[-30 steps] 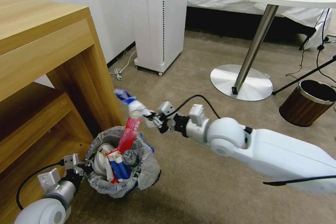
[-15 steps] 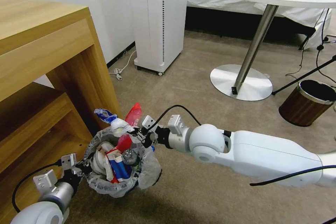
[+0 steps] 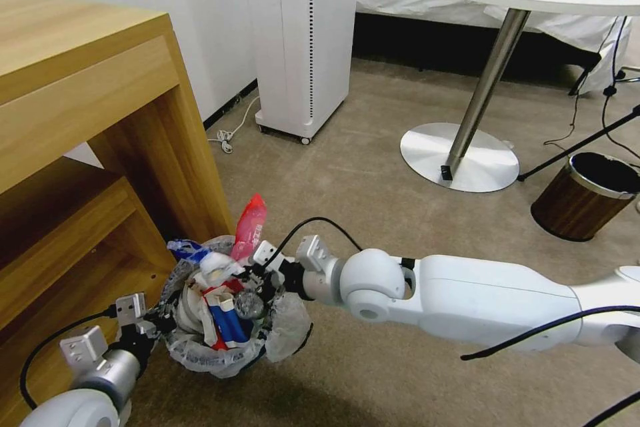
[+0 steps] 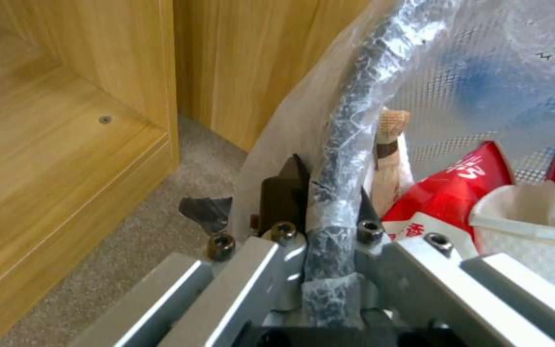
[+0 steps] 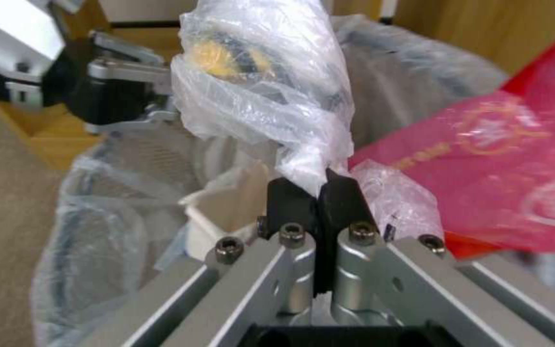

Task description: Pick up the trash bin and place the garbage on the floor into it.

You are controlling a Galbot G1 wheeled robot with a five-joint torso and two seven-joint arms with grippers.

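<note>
The trash bin (image 3: 280,337), small and round with a translucent bag liner, is held just off the carpet beside the wooden cabinet. My left gripper (image 3: 159,321) is shut on its rim (image 4: 338,159), which is wrapped in the liner. The bin holds garbage: a red-white carton (image 4: 444,197), blue-white wrappers (image 3: 227,323), a clear bottle (image 3: 248,305) and a white slipper (image 3: 188,307). A red bag (image 3: 249,221) sticks up out of it. My right gripper (image 3: 252,273) is at the bin's mouth, shut on a crumpled clear wrapper (image 5: 271,96) with a blue end (image 3: 187,250).
The wooden cabinet (image 3: 100,113) stands close on the left, with its shelf behind the bin. A white floor appliance (image 3: 307,33) and its cord are farther back. The round table's base (image 3: 460,157), a brown wood-grain bin (image 3: 587,197) and stand legs are to the right. Open carpet lies between them.
My right gripper has moved down and to the left with the clear wrapper, from above the bin to its mouth. The left gripper and the bin have stayed nearly still.
</note>
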